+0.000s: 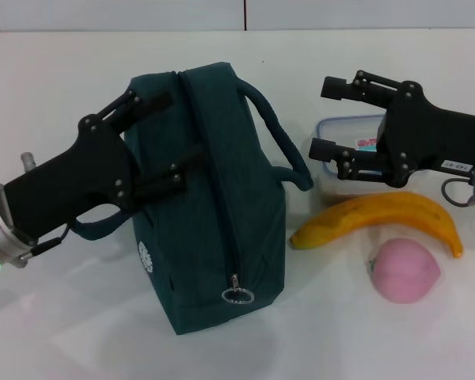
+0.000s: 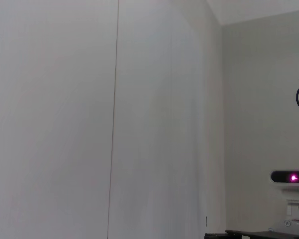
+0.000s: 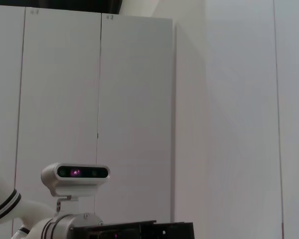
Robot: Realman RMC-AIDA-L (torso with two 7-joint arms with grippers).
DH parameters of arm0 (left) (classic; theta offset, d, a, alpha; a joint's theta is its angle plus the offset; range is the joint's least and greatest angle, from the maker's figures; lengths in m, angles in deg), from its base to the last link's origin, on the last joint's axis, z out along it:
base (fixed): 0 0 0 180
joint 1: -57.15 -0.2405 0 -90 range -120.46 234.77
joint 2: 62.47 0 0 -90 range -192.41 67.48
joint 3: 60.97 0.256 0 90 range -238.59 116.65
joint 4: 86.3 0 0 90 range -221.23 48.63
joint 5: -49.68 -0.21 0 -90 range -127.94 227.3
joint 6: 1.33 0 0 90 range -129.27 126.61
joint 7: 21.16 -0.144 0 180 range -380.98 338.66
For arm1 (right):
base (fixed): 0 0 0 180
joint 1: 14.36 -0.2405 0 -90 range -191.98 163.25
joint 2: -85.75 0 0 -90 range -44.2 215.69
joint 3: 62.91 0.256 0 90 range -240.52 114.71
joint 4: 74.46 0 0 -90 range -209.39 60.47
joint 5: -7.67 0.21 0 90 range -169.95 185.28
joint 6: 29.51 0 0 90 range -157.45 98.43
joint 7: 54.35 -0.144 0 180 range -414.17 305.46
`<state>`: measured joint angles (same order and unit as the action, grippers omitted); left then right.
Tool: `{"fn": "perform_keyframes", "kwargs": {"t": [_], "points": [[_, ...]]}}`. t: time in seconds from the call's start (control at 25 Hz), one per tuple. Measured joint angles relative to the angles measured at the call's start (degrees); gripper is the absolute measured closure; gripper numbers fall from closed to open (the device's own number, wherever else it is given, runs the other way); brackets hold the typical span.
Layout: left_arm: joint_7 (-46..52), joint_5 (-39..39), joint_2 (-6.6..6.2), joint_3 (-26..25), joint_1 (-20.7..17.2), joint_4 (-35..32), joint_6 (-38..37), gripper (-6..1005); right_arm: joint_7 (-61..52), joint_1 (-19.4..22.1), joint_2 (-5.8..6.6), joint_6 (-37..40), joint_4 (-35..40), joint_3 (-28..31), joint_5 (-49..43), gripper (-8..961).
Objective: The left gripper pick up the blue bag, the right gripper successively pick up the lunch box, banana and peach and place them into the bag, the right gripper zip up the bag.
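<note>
Head view shows my left gripper [image 1: 162, 142] reaching in from the left, its two fingers spread wide against the left side of the blue bag [image 1: 214, 198]. That bag stands upright at the middle of the white table [image 1: 55, 79], zipper shut along its top, with the ring pull [image 1: 237, 295] hanging at the near end. My right gripper [image 1: 327, 117] hovers to the right of the bag, jaws wide, fingertips over the left edge of the lunch box [image 1: 344, 150]. Nearer than the box lies the banana [image 1: 380, 218], and the peach [image 1: 404, 271] sits just beside it on the near side. Both wrist views show only pale walls, a camera head [image 3: 75, 175] and other robot parts.
</note>
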<state>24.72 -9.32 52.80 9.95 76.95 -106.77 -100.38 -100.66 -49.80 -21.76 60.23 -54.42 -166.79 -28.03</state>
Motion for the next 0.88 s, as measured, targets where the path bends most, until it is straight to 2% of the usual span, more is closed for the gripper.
{"fn": "perform_keyframes", "kwargs": {"t": [0.28, 0.52, 0.64, 0.88], "points": [[-0.2, 0.0, 0.47, 0.0, -0.2, 0.0, 0.0, 120, 0.0, 0.1, 0.03, 0.1, 0.0, 0.0, -0.4, 168], [1.9, 0.1, 0.36, -0.3, -0.4, -0.6, 0.0, 121, -0.1, 0.1, 0.17, 0.3, 0.0, 0.0, -0.4, 168], [8.0, 0.1, -0.86, -0.3, -0.9, -4.3, 0.0, 122, -0.1, 0.2, 0.31, 1.0, 0.0, 0.0, -0.4, 168], [28.5, -1.1, -4.76, -1.7, -1.6, -16.5, 0.9, 123, -0.4, 0.3, 0.41, 2.0, 0.0, 1.7, -0.5, 169]]}}
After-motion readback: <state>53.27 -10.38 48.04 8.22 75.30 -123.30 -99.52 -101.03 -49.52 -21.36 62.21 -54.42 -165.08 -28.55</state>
